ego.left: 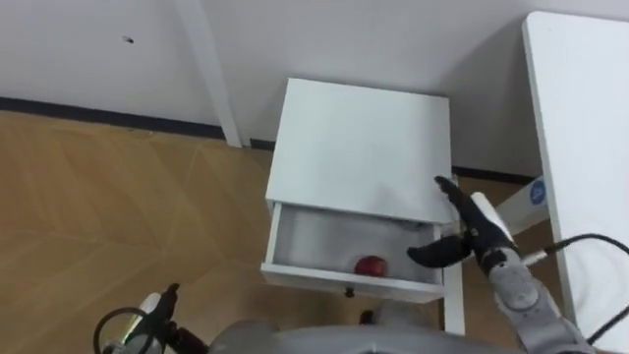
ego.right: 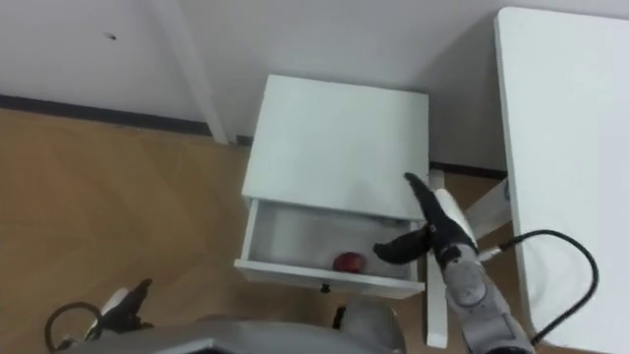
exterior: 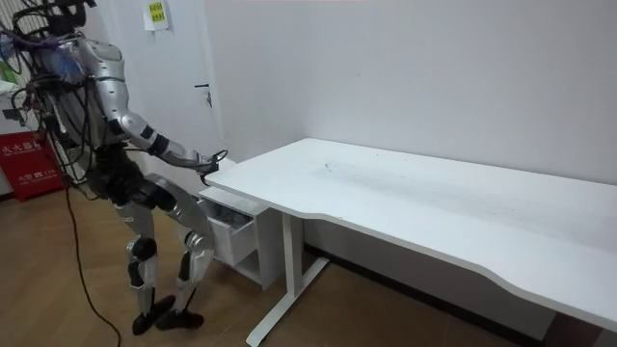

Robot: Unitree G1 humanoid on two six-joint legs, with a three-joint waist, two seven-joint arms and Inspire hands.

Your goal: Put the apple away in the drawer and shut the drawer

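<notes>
You have before you a cabinet (ego.left: 364, 147) against the wall, its drawer (ego.left: 314, 243) open toward you with the apple (ego.left: 371, 265) in it by the front wall, right of middle; table (ego.left: 580, 128) to the cabinet's right; right hand (ego.left: 472, 234) at the cabinet's front right corner.

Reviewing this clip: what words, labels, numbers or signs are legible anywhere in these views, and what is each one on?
No text can be read.
Yellow sign, high at the room view's left: dark print, too small to read.
Red board at the room view's left edge: pale characters, too blurred to read.
Blue round sticker on the desk frame: white mark, unreadable.
</notes>
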